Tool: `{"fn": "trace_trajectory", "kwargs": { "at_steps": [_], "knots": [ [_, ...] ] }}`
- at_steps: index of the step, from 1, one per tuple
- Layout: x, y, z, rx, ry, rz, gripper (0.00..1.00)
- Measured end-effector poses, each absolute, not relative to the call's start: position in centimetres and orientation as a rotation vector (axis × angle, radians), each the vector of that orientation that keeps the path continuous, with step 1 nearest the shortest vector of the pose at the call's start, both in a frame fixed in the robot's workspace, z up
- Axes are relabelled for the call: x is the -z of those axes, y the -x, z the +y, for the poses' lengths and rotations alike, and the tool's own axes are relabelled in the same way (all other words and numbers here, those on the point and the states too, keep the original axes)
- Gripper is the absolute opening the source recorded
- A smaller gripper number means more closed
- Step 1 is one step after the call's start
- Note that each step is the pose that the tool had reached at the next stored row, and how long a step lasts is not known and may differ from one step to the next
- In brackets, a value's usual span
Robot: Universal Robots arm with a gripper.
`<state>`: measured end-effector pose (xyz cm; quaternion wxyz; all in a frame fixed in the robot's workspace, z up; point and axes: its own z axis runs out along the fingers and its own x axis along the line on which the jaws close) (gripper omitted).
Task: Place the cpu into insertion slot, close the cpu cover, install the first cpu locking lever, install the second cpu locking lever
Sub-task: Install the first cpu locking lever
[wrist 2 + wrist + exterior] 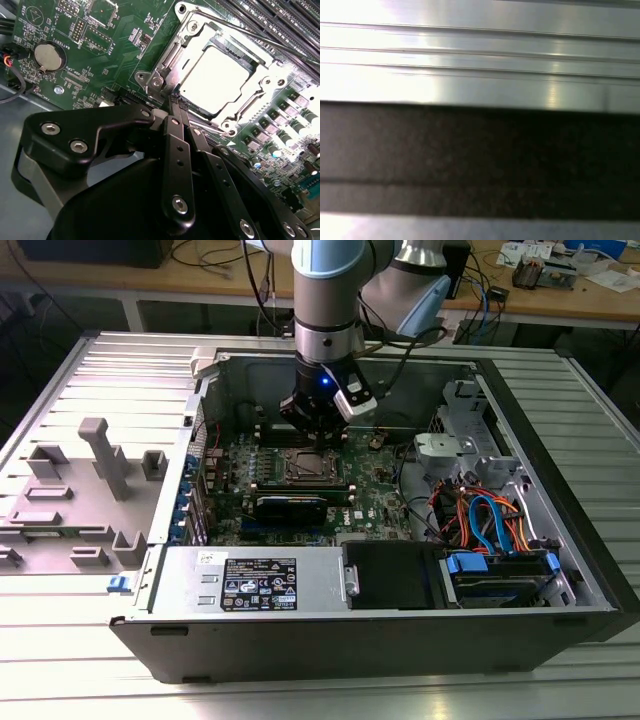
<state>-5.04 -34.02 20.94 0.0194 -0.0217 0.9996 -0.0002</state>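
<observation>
The cpu (pixel 215 75), a pale silver square, lies in the insertion slot (pixel 308 467) on the green motherboard (pixel 120 30). The cpu cover (pixel 169 56), a silver frame with a window, lies flat over it. A thin locking lever rod (pixel 260 37) runs along the socket's far edge. My gripper (pixel 178 104) has its black fingers (pixel 176 150) pressed together, with the tips at the socket's corner rim. Nothing is pinched between them. In the exterior view my gripper (pixel 316 440) hangs just over the socket, inside the open computer case.
A long black card (pixel 290 506) lies just in front of the socket, and memory slots (pixel 280 15) run beside it. A power supply (pixel 260 585) and a drive bay with blue cables (pixel 495 540) line the case front. A grey fixture (pixel 100 455) stands outside.
</observation>
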Motion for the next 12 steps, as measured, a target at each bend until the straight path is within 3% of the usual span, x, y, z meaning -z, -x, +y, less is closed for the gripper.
{"fn": "trace_trajectory", "kwargs": {
  "at_steps": [12],
  "knots": [
    [-20.95, 4.97, -33.96, 0.001, 0.067, 3.102, 0.11]
  ]
}}
